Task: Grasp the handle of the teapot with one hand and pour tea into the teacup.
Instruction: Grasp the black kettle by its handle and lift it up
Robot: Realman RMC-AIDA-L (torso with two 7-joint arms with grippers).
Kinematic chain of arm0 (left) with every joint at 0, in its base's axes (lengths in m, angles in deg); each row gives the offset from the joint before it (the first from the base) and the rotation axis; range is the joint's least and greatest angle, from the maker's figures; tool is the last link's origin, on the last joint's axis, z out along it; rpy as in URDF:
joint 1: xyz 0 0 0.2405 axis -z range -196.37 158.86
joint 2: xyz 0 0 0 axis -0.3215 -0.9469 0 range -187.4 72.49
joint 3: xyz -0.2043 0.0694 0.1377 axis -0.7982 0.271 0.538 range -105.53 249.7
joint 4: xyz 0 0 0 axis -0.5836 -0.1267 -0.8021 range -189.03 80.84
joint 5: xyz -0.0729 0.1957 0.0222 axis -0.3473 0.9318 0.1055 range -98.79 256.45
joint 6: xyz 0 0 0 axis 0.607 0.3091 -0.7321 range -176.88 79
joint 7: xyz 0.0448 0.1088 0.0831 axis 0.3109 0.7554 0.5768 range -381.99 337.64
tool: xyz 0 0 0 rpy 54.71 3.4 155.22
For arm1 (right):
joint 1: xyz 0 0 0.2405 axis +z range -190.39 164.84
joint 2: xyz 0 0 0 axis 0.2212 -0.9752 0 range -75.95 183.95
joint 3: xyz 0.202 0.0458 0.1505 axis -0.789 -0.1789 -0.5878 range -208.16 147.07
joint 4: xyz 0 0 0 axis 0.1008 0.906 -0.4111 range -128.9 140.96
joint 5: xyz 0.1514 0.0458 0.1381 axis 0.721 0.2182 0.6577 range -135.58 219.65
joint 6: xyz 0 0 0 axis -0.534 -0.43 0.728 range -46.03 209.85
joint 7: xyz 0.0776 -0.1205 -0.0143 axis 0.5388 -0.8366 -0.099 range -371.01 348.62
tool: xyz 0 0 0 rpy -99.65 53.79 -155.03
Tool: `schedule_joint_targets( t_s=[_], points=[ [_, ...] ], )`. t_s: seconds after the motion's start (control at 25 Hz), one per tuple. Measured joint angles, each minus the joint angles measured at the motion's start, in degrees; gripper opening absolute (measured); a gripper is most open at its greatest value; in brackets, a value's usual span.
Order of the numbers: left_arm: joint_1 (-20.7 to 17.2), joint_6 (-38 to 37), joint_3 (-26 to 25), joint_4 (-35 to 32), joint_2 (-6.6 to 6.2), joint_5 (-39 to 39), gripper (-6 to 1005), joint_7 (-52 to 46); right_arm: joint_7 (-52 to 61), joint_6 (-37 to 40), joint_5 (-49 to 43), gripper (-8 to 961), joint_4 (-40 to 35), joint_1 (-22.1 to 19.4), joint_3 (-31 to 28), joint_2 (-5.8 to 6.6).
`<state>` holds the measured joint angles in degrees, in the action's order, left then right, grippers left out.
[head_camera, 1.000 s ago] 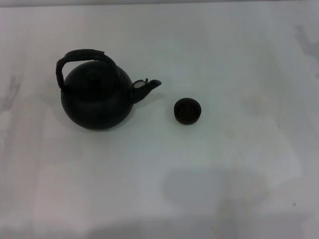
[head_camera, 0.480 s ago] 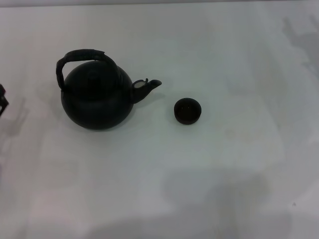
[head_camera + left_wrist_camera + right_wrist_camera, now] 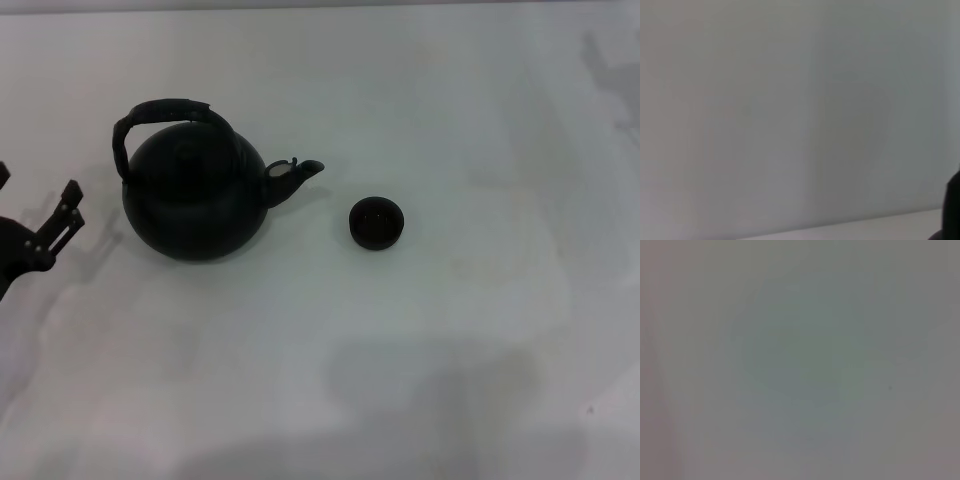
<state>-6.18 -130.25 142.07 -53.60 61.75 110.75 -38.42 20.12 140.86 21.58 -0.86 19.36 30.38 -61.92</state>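
Observation:
The matte-black teapot (image 3: 195, 205) stands upright on the white table (image 3: 450, 330), left of centre in the head view. Its spout (image 3: 296, 176) points right toward the tiny dark teacup (image 3: 377, 222), which sits a short gap away. The ribbed handle (image 3: 165, 108) arches over the pot's top, free of any grip. My left gripper (image 3: 36, 185) comes in at the left edge, beside the pot and apart from it, open and holding nothing. My right gripper is out of view. A dark shape (image 3: 953, 210) shows at one edge of the left wrist view; I cannot tell what it is.
Bare white tabletop surrounds the pot and cup. The right wrist view shows only plain pale surface (image 3: 800, 360). Faint shadows lie on the table at the front (image 3: 430, 390) and the far right.
My left gripper has entered from the left edge and moved right toward the teapot. Teapot and teacup have not moved.

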Motion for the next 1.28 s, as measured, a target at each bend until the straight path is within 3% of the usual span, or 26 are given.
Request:
schedule_joint_targets(
  t_s=[1.28],
  points=[
    [3.7,-0.5,2.7,-1.0,-0.29,4.4,872,0.3,0.4,0.1,0.2,824,0.3,-0.9,0.1,-0.01]
  ],
)
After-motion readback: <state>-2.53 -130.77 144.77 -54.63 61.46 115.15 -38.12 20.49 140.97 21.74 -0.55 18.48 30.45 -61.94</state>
